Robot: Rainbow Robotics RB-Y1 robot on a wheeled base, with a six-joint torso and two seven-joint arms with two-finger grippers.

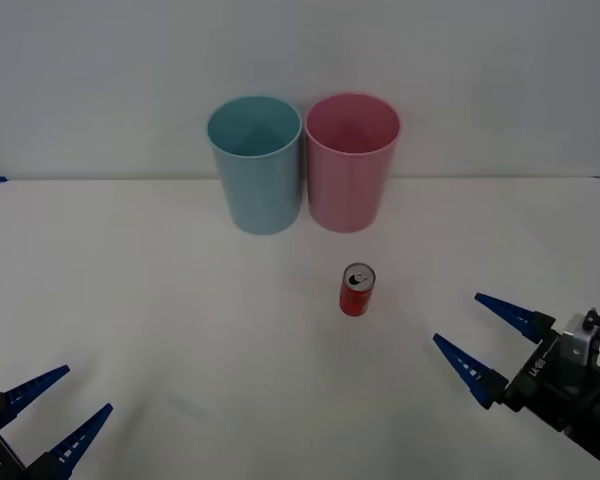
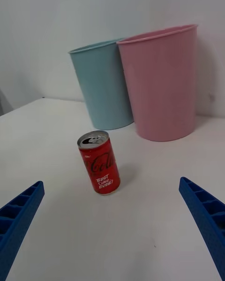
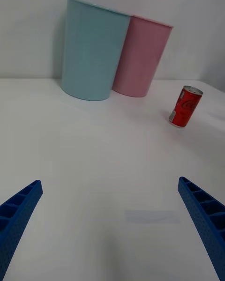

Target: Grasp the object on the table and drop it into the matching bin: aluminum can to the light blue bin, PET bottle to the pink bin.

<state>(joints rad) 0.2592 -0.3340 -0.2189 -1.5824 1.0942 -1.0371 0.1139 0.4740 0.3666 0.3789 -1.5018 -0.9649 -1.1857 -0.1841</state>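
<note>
Can (image 1: 357, 290) stood upright on desk (image 1: 160, 330) before the bins; right hand (image 1: 485, 338), fingers spread, faced it for grasping; left hand (image 1: 55, 410) waited, spread.

Your robot's right end effector (image 1: 488, 336) has two pointy blue fingers (image 1: 464, 368) with ridges, on a black wrist with a silver part. The left end effector (image 1: 58, 412) looks the same.

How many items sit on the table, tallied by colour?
Light blue: 1, the light blue bin, upright at the far side.
Pink: 1, the pink bin, right beside it.
Red: 1, the aluminum can, upright, nearer than the bins.
Total: 3 on the table.
</note>
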